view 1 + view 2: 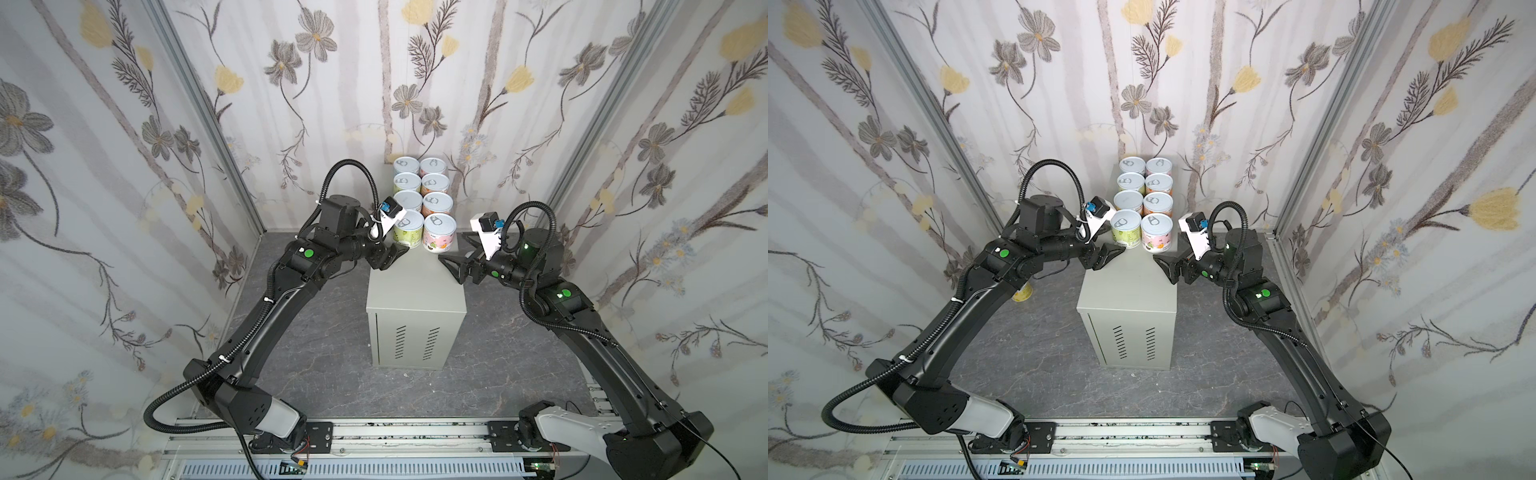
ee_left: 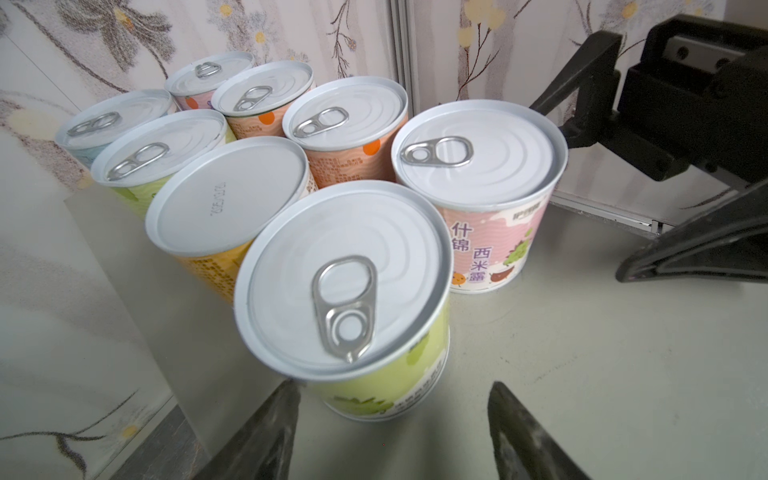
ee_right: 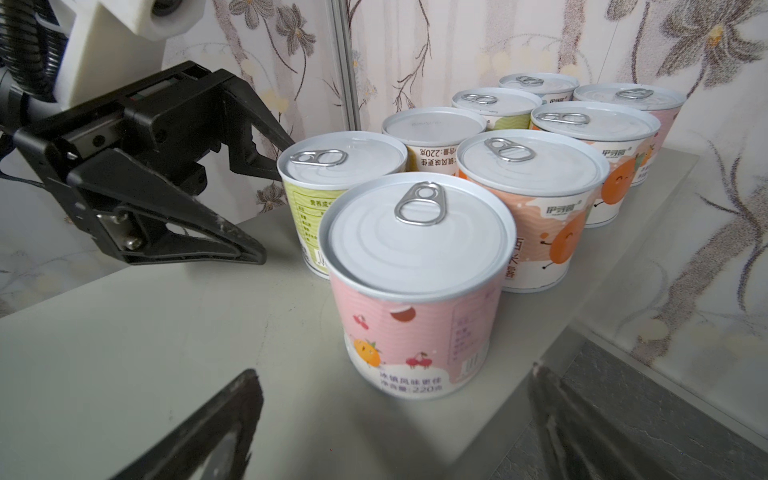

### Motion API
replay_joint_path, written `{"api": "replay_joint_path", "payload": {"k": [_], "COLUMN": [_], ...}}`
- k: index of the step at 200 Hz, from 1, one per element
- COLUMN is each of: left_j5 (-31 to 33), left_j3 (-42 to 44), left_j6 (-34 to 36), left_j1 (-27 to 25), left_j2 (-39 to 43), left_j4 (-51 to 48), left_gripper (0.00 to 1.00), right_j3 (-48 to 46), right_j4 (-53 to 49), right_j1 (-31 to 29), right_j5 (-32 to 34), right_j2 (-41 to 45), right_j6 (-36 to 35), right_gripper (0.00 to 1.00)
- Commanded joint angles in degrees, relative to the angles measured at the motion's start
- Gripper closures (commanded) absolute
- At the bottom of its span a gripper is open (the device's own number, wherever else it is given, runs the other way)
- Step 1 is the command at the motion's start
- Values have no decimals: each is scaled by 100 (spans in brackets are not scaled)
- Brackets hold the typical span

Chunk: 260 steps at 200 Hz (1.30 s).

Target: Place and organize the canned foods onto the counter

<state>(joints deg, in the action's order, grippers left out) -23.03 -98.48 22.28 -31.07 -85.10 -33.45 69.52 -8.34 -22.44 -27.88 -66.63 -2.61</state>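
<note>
Standing in two columns of four, the canned foods [image 1: 422,203] fill the far half of the counter [image 1: 415,291] in both top views. The left end effector [image 1: 395,255] and right end effector [image 1: 449,247] flank the nearest pair. In a top view a yellow tin [image 1: 1022,293] shows on the floor [image 1: 1038,374], half hidden by the left arm [image 1: 967,328].

Left wrist view: jaws partly apart and empty, green tin [image 2: 353,291] just ahead.

Right wrist view: jaws spread wide and empty, with the pink tin [image 3: 415,291] screening those behind.

Floral wallpaper [image 1: 124,166] on three sides — dark marbled floor [image 1: 324,324] — metal rail [image 1: 415,432] along the near edge.
</note>
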Motion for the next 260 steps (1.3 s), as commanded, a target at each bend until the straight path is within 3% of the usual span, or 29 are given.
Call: {"api": "replay_joint_path", "payload": {"k": [1,76,260], "left_j5": [96,97,150], "left_j3": [-30,17,153], "left_j6": [39,110,215], "left_j1": [-4,9,9], "left_j2": [95,99,161], "left_j4": [59,128,125], "left_gripper": [25,24,24], "right_j3": [-50,-246,-123], "right_j4": [330,995,1102], "right_j1": [-6,-182,-217], "right_j5": [4,271,547], "right_j2": [1,-30,-307], "right_j6": [-65,260,314], "right_gripper": [1,5,16]}}
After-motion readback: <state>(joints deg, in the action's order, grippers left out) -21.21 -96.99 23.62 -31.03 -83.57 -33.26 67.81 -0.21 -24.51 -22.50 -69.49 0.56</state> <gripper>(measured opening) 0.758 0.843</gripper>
